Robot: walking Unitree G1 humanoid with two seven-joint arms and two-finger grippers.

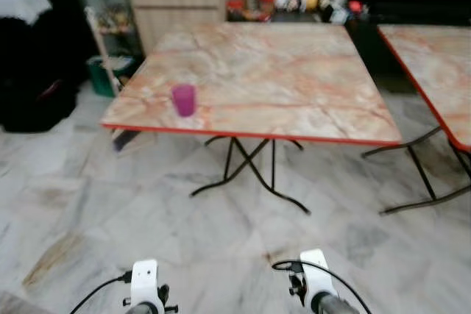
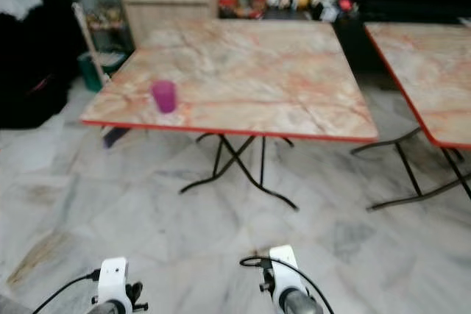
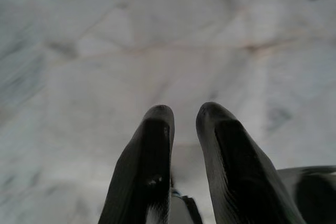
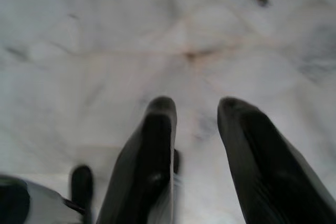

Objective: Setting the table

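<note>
A purple cup (image 1: 184, 99) is standing upright on the marble-patterned bench (image 1: 294, 86), near the front edge on the robot's left side, with bare top all around it. A second bench (image 1: 434, 64) of the same pattern is seen to the right, well apart from the first. A wooden cabinet (image 1: 176, 1) and cluttered shelves are being noted behind, too blurred for detail.

Both arms are being held low over the marble floor (image 1: 147, 211), well short of the bench. In the left wrist view the left gripper (image 3: 184, 116) is being seen with its two black fingers apart by a narrow gap, nothing between them. In the right wrist view the right gripper (image 4: 197, 108) is being seen somewhat wider apart, likewise holding nothing. Only floor tile is lying beyond the fingertips.

Judgement on handling: the cup is appearing to be a small plastic tumbler, so it is being expected to be light, stiff and not fragile, but easily tipped or pushed by a glancing finger. Its wall is probably smooth and somewhat slippery; whether it is empty cannot be told. A hold across the mid-body, fingers on opposite sides, is being judged safest, with the gripper opened wider than the cup beforehand. The left gripper is being judged the nearer candidate. The bench must be approached first.
</note>
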